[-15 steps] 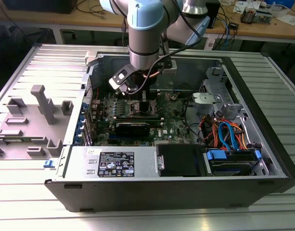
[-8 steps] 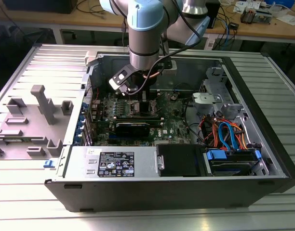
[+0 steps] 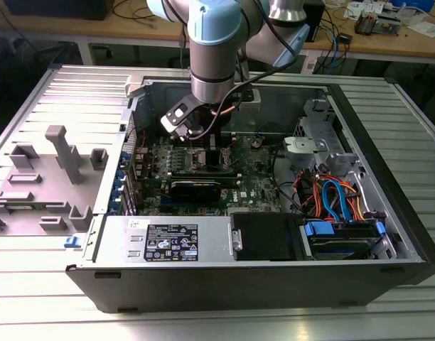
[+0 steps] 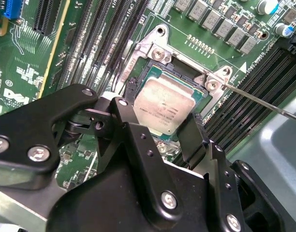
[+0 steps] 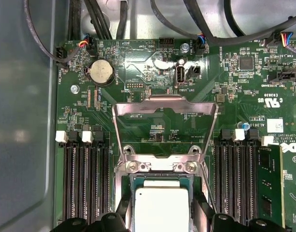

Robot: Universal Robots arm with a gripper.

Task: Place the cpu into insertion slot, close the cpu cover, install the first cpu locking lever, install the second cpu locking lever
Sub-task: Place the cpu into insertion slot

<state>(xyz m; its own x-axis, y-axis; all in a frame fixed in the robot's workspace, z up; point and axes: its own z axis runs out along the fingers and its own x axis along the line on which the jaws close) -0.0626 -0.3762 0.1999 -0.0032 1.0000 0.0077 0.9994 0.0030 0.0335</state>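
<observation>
Grey-tan cpu [image 4: 166, 104] sat in the insertion slot [image 4: 177, 71], straddled by the part-open gripper [image 4: 160, 121], while the cpu cover [image 5: 165, 99] stood raised clear.

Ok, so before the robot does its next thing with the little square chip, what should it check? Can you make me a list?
1. The cpu cover is tipped up, off the insertion slot: ok.
2. The cpu sits square inside the slot's silver rim, as seen in both wrist views: ok.
3. The cpu lies fully flat in the slot: cannot tell.
4. The gripper straddles the cpu: ok.
5. The locking lever, a thin rod, points out to the side, away from the slot: ok.
</observation>
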